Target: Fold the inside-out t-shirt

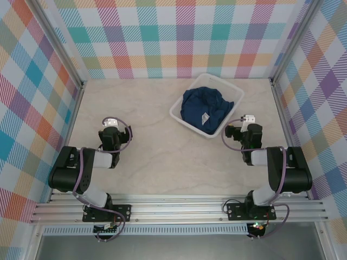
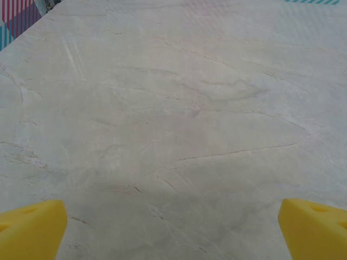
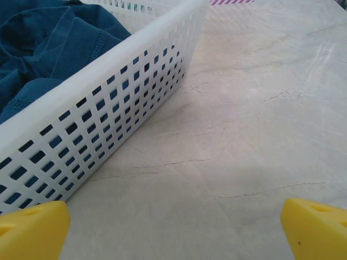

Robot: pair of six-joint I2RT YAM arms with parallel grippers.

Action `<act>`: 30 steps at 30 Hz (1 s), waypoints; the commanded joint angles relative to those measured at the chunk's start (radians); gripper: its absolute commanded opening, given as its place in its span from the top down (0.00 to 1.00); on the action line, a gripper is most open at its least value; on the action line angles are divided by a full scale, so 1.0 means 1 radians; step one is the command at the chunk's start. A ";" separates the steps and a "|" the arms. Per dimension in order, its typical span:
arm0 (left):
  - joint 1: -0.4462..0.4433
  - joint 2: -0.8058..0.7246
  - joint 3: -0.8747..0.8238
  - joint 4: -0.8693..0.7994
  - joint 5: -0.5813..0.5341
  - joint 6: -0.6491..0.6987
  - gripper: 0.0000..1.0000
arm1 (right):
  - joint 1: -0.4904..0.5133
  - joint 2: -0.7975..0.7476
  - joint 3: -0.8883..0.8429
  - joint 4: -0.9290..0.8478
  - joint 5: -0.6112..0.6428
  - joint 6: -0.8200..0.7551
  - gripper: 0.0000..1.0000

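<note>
Lying crumpled in basket (image 1: 188,124): navy tee (image 1: 209,104)

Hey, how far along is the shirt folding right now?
Nothing looks done yet: the t-shirt lies crumpled in the white basket. Nothing is in hand: the left gripper and right gripper are both open over the table, the right one beside the basket. Left to do: lift the t-shirt out, spread it flat and fold it.

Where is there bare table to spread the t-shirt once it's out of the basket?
The widest bare table lies between the left arm and right arm, near side of the basket. The far-left corner is also free. Crowded: far right, where the basket holding the t-shirt sits beside the right arm.
</note>
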 commanded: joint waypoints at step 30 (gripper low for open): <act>0.018 -0.209 0.138 -0.395 -0.119 -0.072 0.00 | -0.015 -0.280 0.020 -0.262 0.248 0.144 0.00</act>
